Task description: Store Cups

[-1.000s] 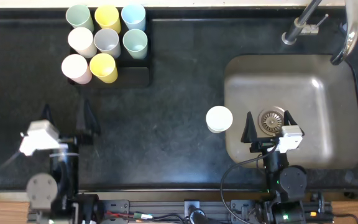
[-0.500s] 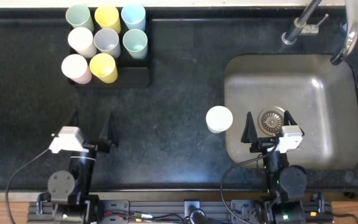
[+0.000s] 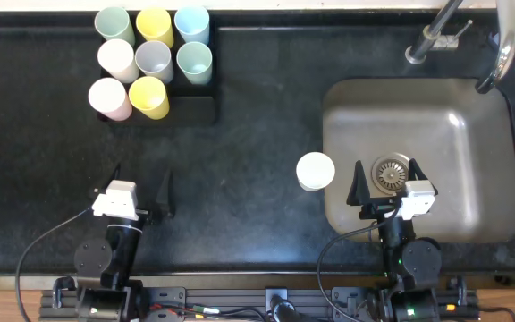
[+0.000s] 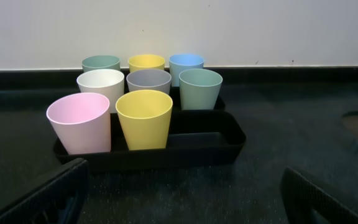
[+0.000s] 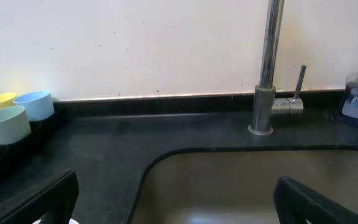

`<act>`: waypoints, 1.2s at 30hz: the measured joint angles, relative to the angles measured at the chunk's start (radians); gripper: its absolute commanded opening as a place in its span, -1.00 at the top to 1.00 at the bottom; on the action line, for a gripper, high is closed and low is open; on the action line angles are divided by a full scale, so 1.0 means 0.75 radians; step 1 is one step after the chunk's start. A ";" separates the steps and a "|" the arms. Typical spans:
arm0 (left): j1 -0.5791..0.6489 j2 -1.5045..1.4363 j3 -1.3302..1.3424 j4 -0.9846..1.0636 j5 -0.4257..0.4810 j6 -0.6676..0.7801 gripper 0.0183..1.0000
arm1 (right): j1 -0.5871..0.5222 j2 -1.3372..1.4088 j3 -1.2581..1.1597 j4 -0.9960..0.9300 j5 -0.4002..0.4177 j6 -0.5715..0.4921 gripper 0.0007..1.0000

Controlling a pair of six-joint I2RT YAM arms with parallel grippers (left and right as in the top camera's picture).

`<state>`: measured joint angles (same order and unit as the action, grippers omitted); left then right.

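One cup looks left to be stored: the white cup [image 3: 315,171] is parked on the surface [image 3: 257,107] just beside the left rim of the sink [image 3: 472,116], well apart from the black tray [image 3: 199,112] in the far-left corner. Eight cups are already seated in the tray, and the one free spot is at its near-right corner, beside the yellow cup [image 4: 144,118]. Both pincers are spread wide with nothing held: the left pincer [image 3: 139,183] by the near edge facing the tray, the right pincer [image 3: 385,177] at the sink's near-left part, close to the white cup. Which way up that cup stands can't be told. It's probably best approached from the side, squeezed around the wall, lifted clear, then lowered straight into the gap so the neighbours aren't bumped.
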<state>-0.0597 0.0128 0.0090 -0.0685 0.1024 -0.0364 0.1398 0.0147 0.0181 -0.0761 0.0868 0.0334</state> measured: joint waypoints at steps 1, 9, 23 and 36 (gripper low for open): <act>0.000 0.000 0.000 0.000 0.000 0.006 -1.00 | 0.000 0.000 0.000 0.000 -0.001 0.000 -0.99; 0.000 0.000 0.000 0.000 0.000 0.019 -1.00 | 0.000 0.000 0.000 0.001 -0.001 -0.001 -1.00; 0.000 0.000 0.000 0.000 0.000 0.019 -1.00 | 0.000 0.000 0.000 0.000 -0.001 0.000 -0.99; 0.000 0.000 0.000 0.000 0.000 0.019 -1.00 | 0.000 0.003 0.000 0.000 0.001 -0.001 -1.00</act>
<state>-0.0597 0.0128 0.0090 -0.0685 0.1024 -0.0223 0.1398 0.0170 0.0181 -0.0761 0.0872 0.0330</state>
